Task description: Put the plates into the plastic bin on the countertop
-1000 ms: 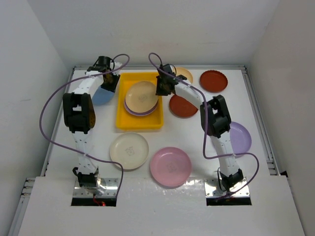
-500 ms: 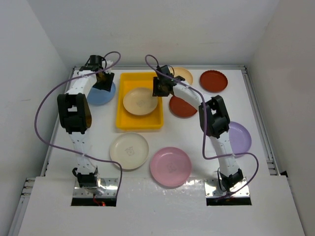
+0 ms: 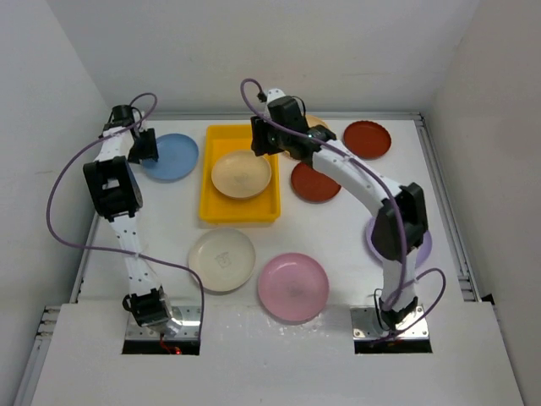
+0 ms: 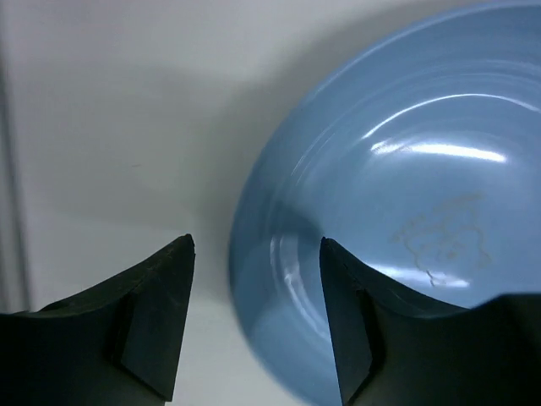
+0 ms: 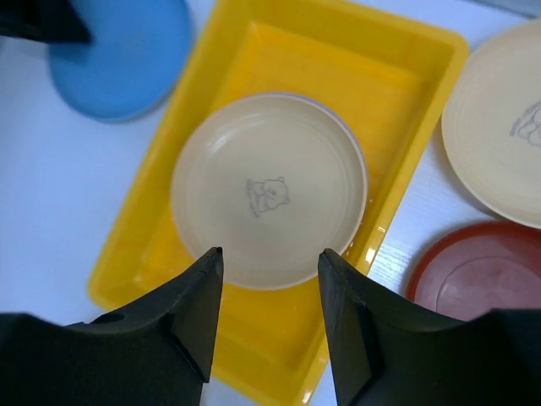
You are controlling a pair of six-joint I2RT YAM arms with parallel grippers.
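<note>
One tan plate (image 5: 269, 190) lies in the yellow bin (image 5: 397, 93), which stands on the far middle of the white table (image 3: 338, 245). Above it we see the right gripper (image 5: 270, 254), its jaws partly open and holding nothing. Just left of the bin lies a blue plate (image 4: 406, 211). The left gripper (image 4: 256, 245) has its jaws open astride the left rim of this plate, gripping nothing. Nearer to us lie a cream plate (image 3: 221, 260) and a pink plate (image 3: 293, 287).
</note>
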